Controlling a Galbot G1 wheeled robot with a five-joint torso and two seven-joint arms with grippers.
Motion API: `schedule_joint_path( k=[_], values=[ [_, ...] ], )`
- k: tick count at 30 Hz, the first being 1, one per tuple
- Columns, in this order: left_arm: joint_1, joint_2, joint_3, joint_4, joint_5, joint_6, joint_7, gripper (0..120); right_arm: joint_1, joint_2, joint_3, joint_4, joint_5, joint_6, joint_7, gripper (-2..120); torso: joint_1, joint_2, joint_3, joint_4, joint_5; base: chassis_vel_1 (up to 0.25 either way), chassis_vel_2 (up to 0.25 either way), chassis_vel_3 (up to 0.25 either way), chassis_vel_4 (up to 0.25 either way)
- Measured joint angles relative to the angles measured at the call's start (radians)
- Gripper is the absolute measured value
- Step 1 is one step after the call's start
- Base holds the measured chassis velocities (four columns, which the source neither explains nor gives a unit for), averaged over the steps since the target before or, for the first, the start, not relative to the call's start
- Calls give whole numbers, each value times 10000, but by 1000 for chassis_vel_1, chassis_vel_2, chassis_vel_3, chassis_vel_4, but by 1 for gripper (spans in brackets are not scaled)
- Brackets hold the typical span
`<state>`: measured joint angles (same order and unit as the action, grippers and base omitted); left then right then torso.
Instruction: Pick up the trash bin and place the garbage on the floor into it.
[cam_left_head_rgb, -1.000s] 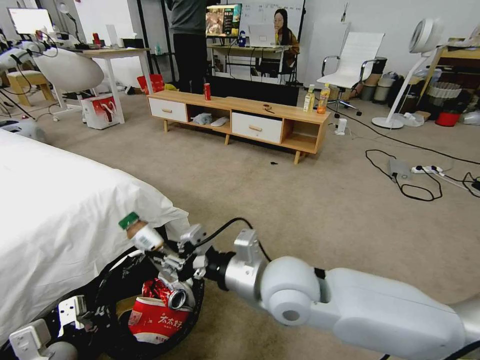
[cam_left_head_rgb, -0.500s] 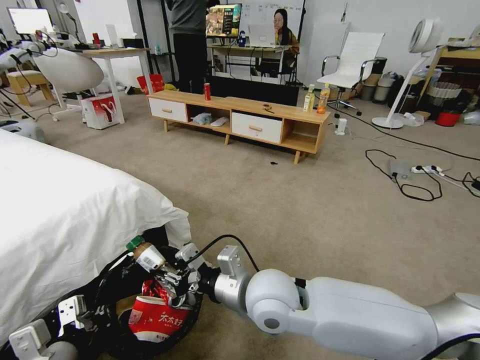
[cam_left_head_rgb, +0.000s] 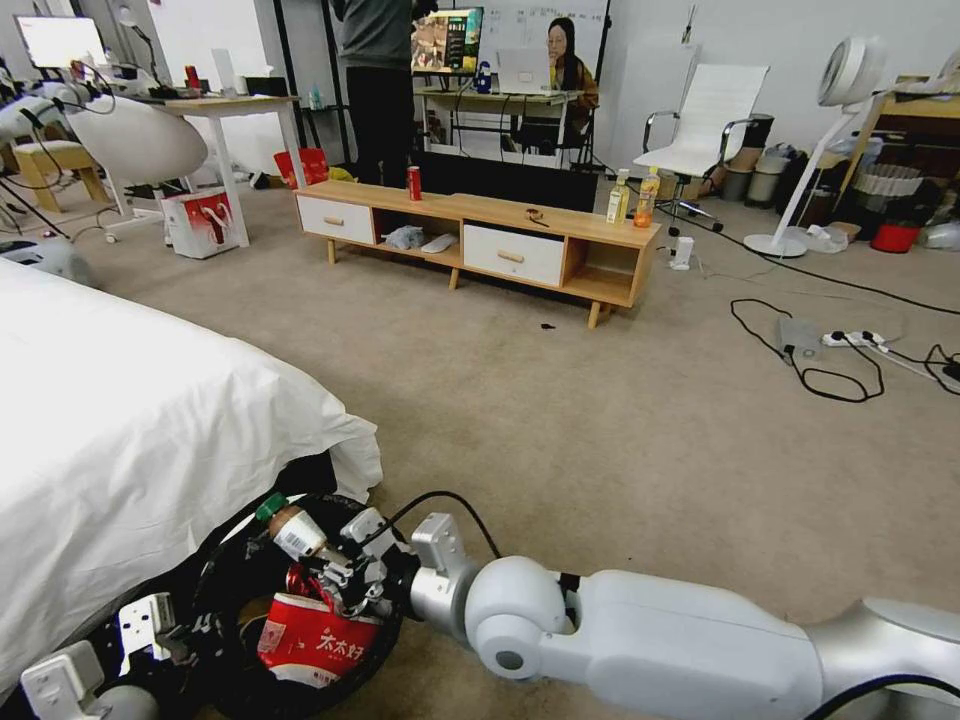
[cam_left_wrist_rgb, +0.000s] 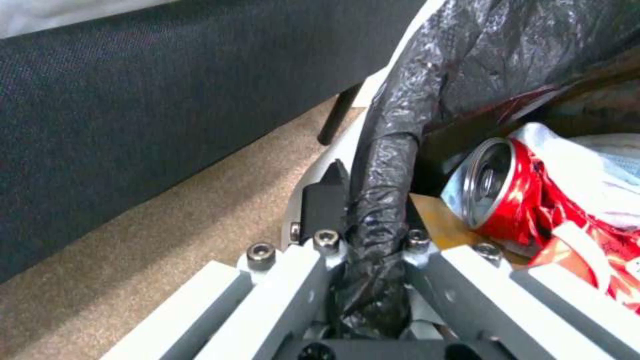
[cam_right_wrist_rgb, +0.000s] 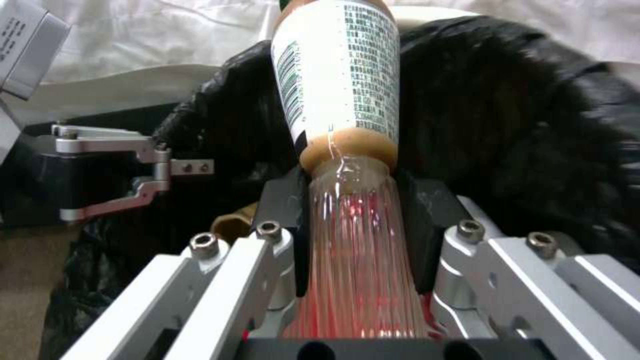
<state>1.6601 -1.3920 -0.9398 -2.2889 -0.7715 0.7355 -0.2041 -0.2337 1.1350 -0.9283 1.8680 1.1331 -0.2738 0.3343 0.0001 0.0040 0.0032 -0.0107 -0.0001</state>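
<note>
The trash bin (cam_left_head_rgb: 225, 600), lined with a black bag (cam_right_wrist_rgb: 520, 125), sits low beside the bed. My left gripper (cam_left_head_rgb: 150, 630) is shut on its rim, with the bag pinched between the fingers (cam_left_wrist_rgb: 327, 200). Inside lie a red-and-white snack packet (cam_left_head_rgb: 315, 640) and a crushed red can (cam_left_wrist_rgb: 507, 195). My right gripper (cam_left_head_rgb: 335, 575) is shut on a small clear green-capped bottle (cam_left_head_rgb: 290, 530), holding it tilted just over the bin's mouth. In the right wrist view the bottle (cam_right_wrist_rgb: 347, 150) sits between the black pads (cam_right_wrist_rgb: 283, 200).
The bed's white sheet (cam_left_head_rgb: 130, 430) hangs right against the bin. Open carpet floor (cam_left_head_rgb: 600, 420) stretches ahead to a low wooden cabinet (cam_left_head_rgb: 480, 240). Cables and a power strip (cam_left_head_rgb: 830, 360) lie at the right.
My right arm has come down and towards me, bringing the bottle from above the bin down to its mouth. The left gripper and the bin have stayed put.
</note>
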Motion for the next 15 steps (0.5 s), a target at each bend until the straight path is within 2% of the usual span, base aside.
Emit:
schedule_joint_path(
  k=[6,15],
  values=[
    [-38,33,-14,56,-10,0,3,1,-70,241,-153,-142,-70,19,10,25,0,0,0,0,-1,0,0,0,0],
    [-105,67,-21,125,-22,0,4,1,-207,207,-279,-124,-162,20,97,25,0,0,0,-1,0,0,0,0,0]
  ],
)
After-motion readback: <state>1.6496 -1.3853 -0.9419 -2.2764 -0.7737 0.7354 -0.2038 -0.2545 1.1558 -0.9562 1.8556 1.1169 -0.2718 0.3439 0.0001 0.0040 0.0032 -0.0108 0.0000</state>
